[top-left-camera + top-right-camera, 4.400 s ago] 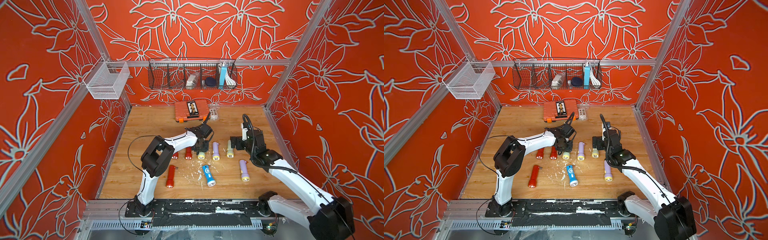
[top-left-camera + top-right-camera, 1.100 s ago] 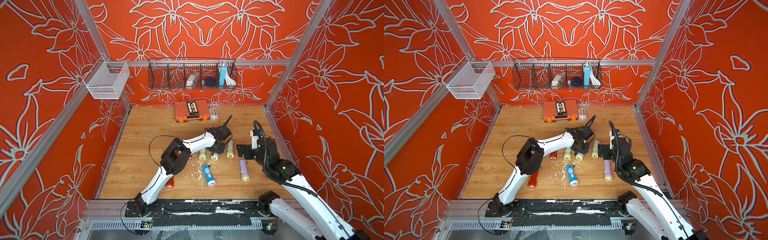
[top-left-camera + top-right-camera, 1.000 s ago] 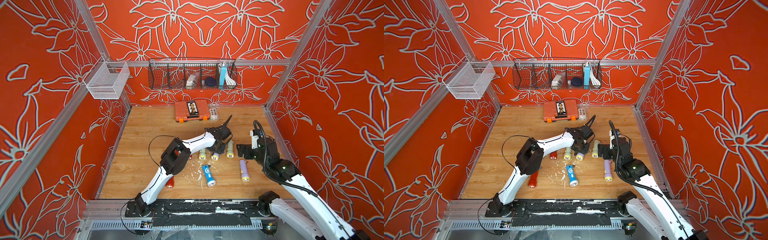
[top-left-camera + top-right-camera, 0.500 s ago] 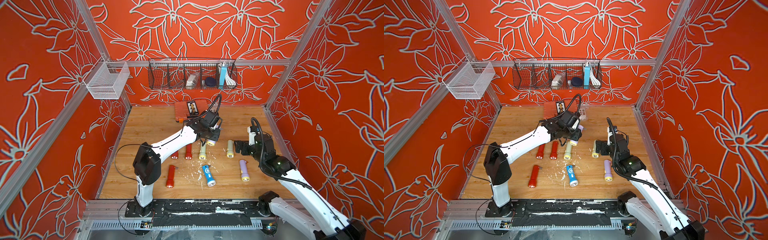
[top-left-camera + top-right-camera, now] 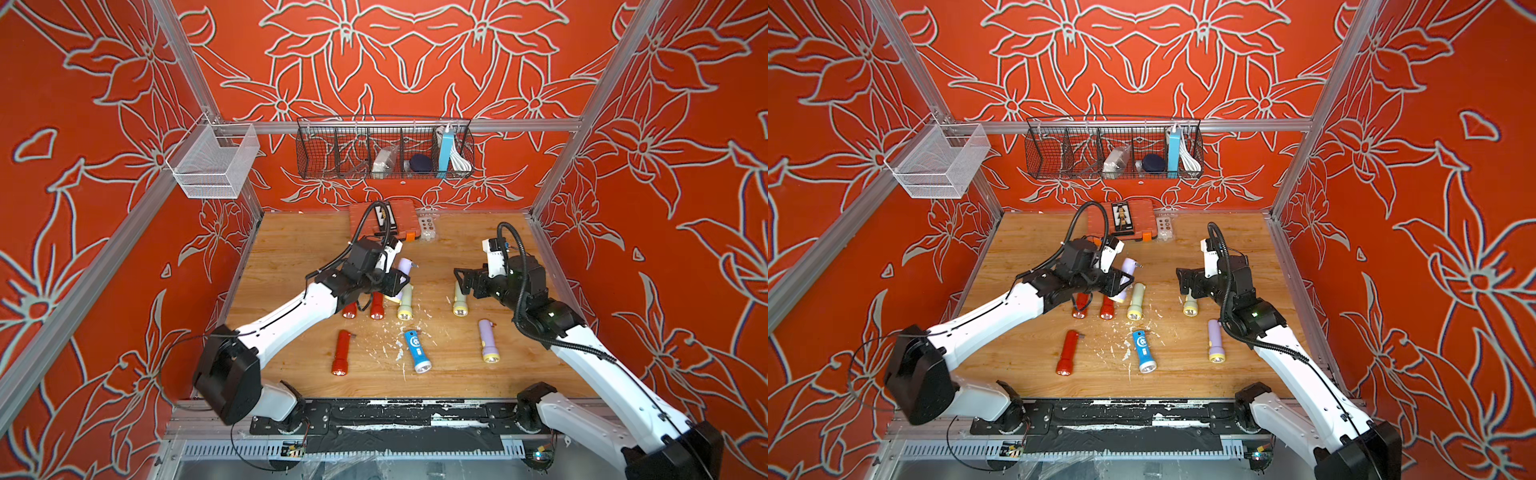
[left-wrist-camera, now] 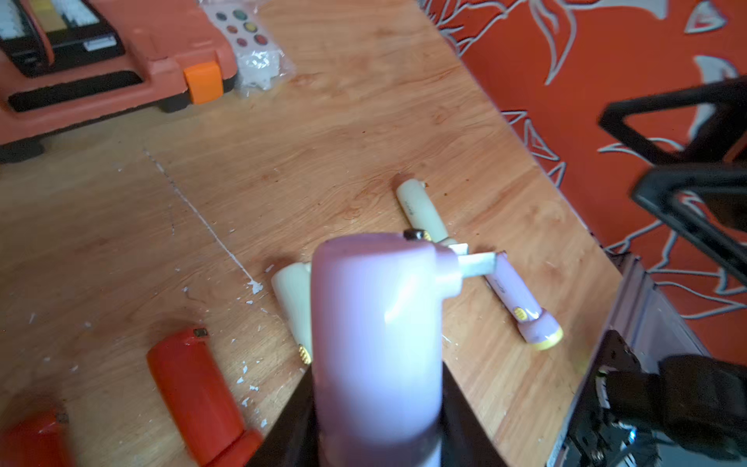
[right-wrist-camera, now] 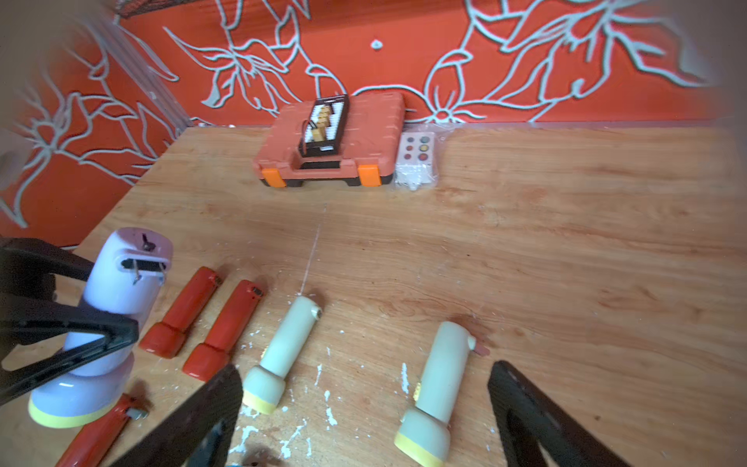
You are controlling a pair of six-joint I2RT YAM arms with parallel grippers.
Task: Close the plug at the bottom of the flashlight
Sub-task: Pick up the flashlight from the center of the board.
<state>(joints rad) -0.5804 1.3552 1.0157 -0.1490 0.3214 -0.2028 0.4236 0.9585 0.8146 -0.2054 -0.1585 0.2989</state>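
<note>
Left of centre in both top views, the left gripper (image 5: 394, 281) was clamped tight round the barrel of the lilac flashlight (image 5: 404, 266). It held it clear of the wooden table (image 5: 291, 249), tail end tipped up toward the back wall. Just below sat two red flashlights (image 5: 376, 306), lying flat and out of play.

At the left of the right wrist view the plug (image 7: 143, 269) was plain to see: two metal prongs poking out of the slot in the base, not folded home. So the job was not done.

Right of centre, the right gripper (image 5: 459, 282) hung with its jaws spread wide and nothing in them. It sat high over a cream flashlight (image 5: 459, 301), with a clear gap across to the lilac one.

The danger, as I judged it, lay in the push. The barrel looked smooth and round, so a shove on the prongs could twist or slide it in the left grip. A finger landing off-centre could skid off those thin prongs or bend them against the hinge. Those wide jaws would pass well above the cream flashlight underneath on the way across.
</note>
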